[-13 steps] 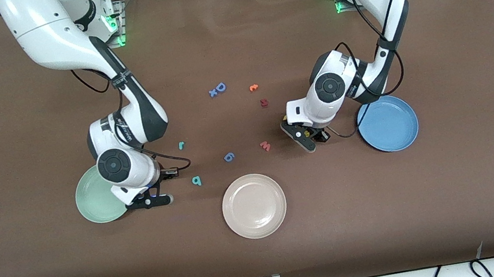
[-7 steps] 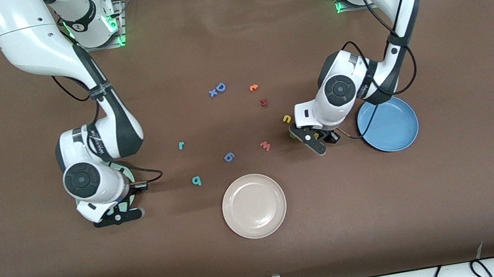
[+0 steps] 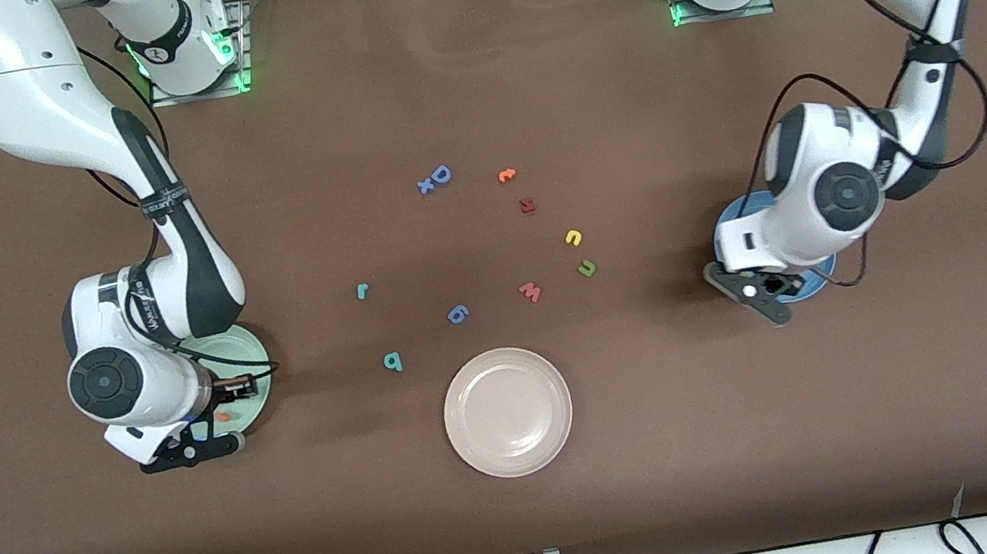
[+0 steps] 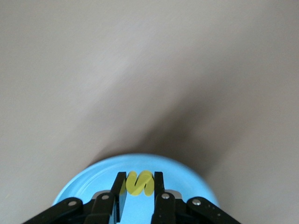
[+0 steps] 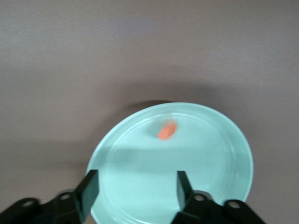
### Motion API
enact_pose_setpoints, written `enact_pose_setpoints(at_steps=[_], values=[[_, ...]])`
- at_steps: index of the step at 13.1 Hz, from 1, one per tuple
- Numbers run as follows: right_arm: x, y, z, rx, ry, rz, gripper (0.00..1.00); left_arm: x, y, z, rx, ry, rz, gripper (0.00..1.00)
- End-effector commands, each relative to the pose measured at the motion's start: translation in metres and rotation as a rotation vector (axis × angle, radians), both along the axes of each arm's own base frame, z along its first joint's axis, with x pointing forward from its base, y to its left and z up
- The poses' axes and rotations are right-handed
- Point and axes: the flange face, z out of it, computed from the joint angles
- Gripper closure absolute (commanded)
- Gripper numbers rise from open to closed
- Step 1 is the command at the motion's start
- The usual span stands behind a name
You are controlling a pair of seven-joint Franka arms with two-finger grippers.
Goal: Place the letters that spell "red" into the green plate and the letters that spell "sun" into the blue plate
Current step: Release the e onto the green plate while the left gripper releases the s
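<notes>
Plates: 3 — green plate [image 3: 252, 345] under the right arm, blue plate [image 3: 731, 227] under the left arm, beige plate [image 3: 507, 412] nearest the front camera.
Grippers: 2 — right gripper [image 5: 135, 186] over the green plate, fingers spread, empty; left gripper [image 4: 139, 184] over the blue plate, clamped on the yellow "s" [image 4: 140, 182].
Letters in plates: 1 — orange "e" [image 5: 167, 130] in the green plate.
Letters on table: 10 — including teal "r" [image 3: 362, 290], teal "d" [image 3: 393, 362], yellow "u" [image 3: 574, 237], olive "u" [image 3: 587, 269].

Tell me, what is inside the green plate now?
One orange letter lies in the green plate, under the open right gripper. In the front view the right arm covers much of the plate.
</notes>
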Motion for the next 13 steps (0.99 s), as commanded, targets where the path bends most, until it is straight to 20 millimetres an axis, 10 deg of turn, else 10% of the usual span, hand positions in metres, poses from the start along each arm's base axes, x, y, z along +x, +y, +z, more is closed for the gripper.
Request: enact_pose_setpoints(at_steps=[1,4,5,6,10,13], values=[[-0.007,0.039,0.006,0.004,-0.01,-0.067,0.0,-0.011,0.022,-0.011,0.016,0.038,-0.019,0.99],[-0.019,0.081,0.005,-0.005,-0.029,-0.158,0.0,-0.026,0.034,-0.018,0.023,0.068,-0.004,0.74],[-0.023,0.096,0.005,-0.006,-0.036,-0.184,0.0,-0.03,0.033,-0.015,0.025,0.068,-0.006,0.18],[-0.027,0.109,0.005,0.011,-0.036,-0.212,0.0,-0.031,0.032,-0.01,0.026,0.062,-0.013,0.0],[-0.035,0.134,0.005,0.095,-0.012,-0.266,0.0,-0.031,0.018,0.015,0.03,0.038,-0.024,0.0],[-0.041,0.147,0.005,0.102,-0.008,-0.304,0.0,-0.037,-0.041,0.031,0.015,0.047,0.072,0.0]])
